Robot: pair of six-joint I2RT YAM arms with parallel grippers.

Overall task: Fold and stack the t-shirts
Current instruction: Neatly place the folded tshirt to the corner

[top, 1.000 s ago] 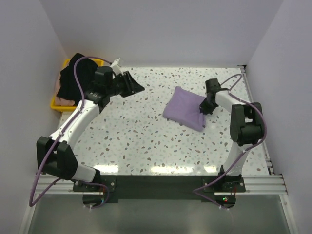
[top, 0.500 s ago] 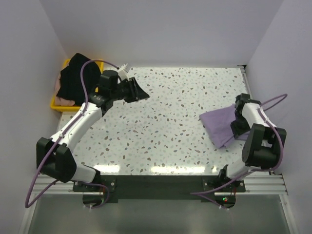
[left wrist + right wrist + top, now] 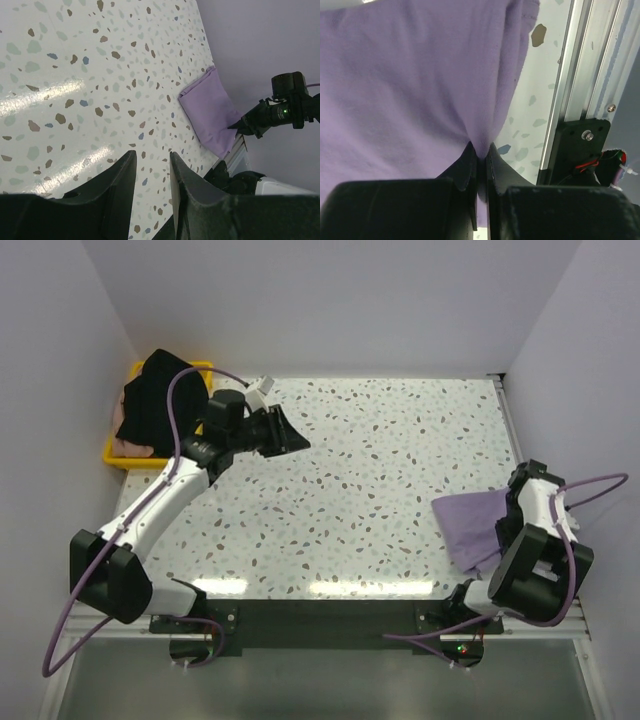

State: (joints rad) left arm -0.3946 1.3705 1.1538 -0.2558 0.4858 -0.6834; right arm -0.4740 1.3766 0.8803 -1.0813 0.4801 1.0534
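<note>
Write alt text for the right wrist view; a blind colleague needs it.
The right pincer is shut on a pinch of the lavender t-shirt, which fills most of the frame. Beside it show a strip of speckled table and an aluminium rail.

My desk (image 3: 360, 480) is a pale speckled top, glossy where the lights strike it. A folded purple shirt (image 3: 468, 528) lies on it at the near right, close to the right edge. A yellow tray (image 3: 122, 461) sits at the far left corner.

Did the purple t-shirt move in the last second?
Yes. The purple t-shirt, pinched by the right gripper, went from mid-table rightward and nearer, up to the right rail.
</note>
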